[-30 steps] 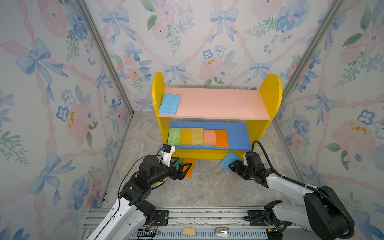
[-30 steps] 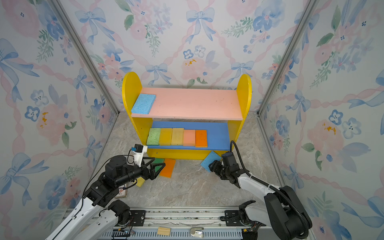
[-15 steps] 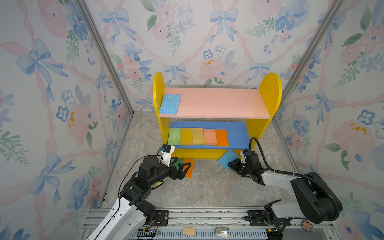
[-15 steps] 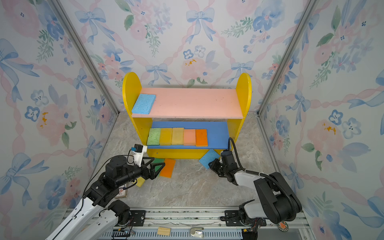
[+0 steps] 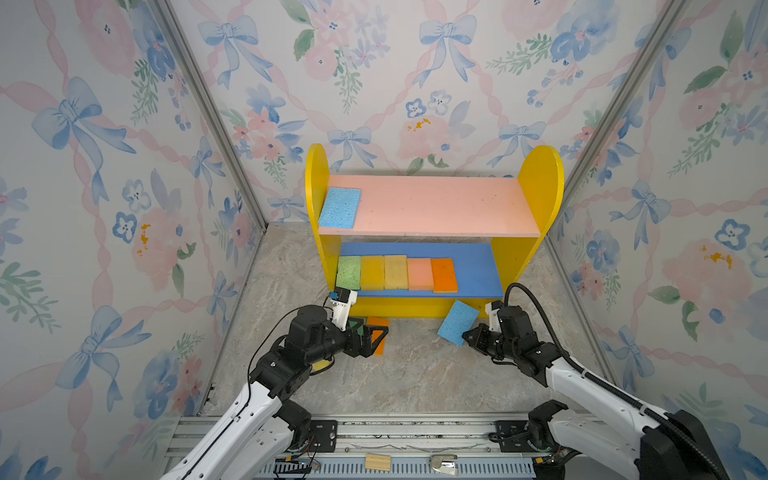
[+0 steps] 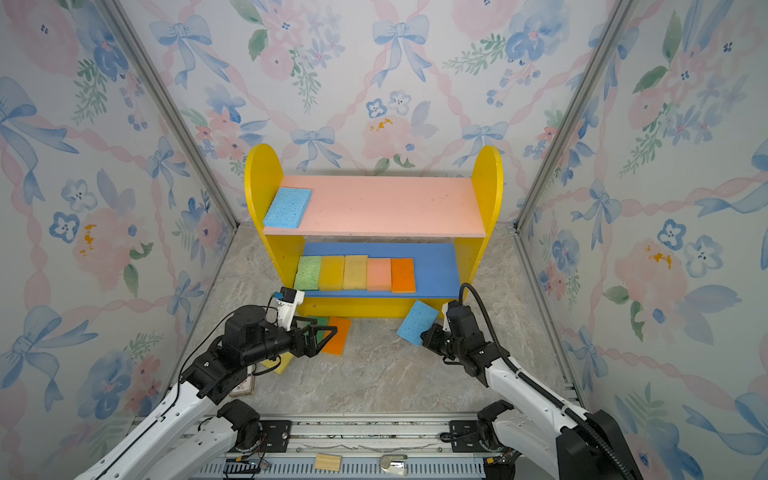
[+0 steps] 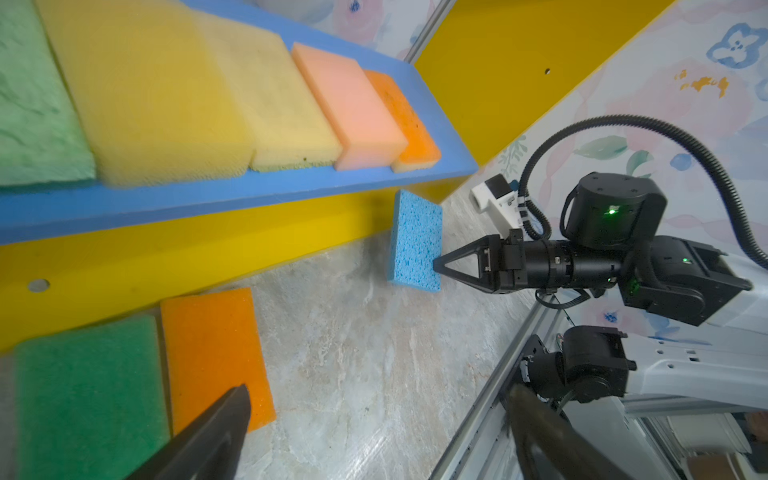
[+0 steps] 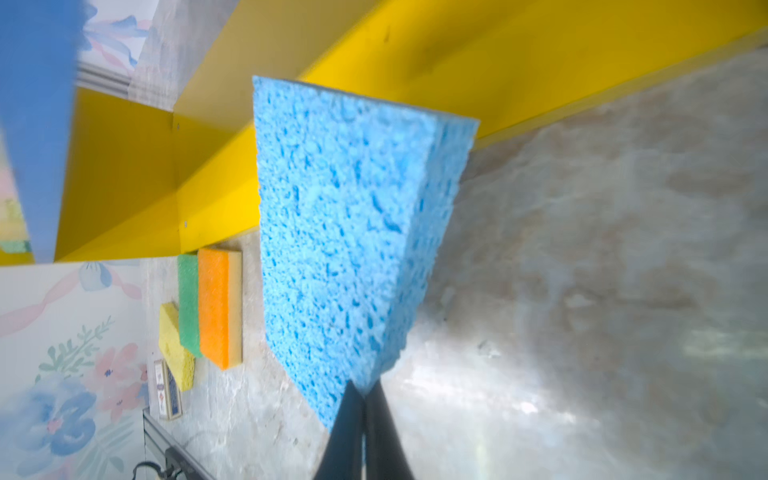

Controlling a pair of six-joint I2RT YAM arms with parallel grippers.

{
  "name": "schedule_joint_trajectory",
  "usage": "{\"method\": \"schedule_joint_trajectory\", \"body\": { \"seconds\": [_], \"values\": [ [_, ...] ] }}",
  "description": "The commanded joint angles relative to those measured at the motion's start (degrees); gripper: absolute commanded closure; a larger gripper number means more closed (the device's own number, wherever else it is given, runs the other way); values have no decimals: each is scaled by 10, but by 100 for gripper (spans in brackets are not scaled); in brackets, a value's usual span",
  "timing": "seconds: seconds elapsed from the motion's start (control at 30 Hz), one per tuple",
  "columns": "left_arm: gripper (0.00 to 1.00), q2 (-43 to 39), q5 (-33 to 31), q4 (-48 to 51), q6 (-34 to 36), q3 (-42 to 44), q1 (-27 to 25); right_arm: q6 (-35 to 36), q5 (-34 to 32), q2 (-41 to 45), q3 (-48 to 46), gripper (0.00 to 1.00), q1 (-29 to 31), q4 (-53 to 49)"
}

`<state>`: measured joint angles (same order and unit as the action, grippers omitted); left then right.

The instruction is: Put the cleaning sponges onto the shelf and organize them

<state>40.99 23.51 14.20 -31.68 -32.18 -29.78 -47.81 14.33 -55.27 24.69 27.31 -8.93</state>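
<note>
Floral bow-print walls (image 5: 415, 62), marbled grey floor (image 5: 415, 374)

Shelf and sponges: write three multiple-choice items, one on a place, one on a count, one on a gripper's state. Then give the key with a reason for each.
1. Where on the pink upper board does the flat blue foam sponge lie?
A. left end
B. middle
C. right end

2. How many foam sponges sit in the row on the blue lower board?
A. three
B. five
C. seven

3. What is the right gripper doing?
A. open above bare floor
B. shut on a tilted blue sponge
C. shut on a wooden block

Key:
1 A: it lies against the left yellow side panel.
2 B: green, two yellow, peach and orange lie side by side.
3 B: the right wrist view shows the fingertips pinching its edge.
</note>
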Motion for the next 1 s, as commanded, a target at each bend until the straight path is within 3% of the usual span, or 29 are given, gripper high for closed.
{"method": "schedule_joint_trajectory", "body": {
  "seconds": [0.0, 0.23, 0.37, 0.47, 0.53, 0.77, 0.83, 0.9, 0.97],
  "values": [
    [2, 27, 60, -53, -72, 35, -10, 36, 14, 32, 44, 94, 44, -119],
    [2, 38, 90, -253, -214, 102, -36, 48, 14, 27, 131, 94, 205, -143],
    [2, 50, 84, -288, -243, 110, -51, 62, -6, -8, 187, 94, 277, -131],
    [8, 50, 78, -300, -255, 118, -53, 73, -2, -40, 217, 94, 304, -115],
    [20, 46, 78, -317, -267, 126, -53, 79, 4, -61, 233, 94, 313, -110],
    [92, 21, 64, -345, -288, 141, -53, 72, 10, -89, 243, 90, 322, -82],
    [100, 14, 57, -346, -296, 142, -52, 63, 12, -80, 234, 82, 319, -69],
    [100, 7, 50, -351, -307, 141, -50, 49, 23, -67, 219, 58, 310, -51],
    [100, 4, 53, -362, -322, 139, -43, 34, 44, -58, 205, 47, 300, -31]
  ]
}}
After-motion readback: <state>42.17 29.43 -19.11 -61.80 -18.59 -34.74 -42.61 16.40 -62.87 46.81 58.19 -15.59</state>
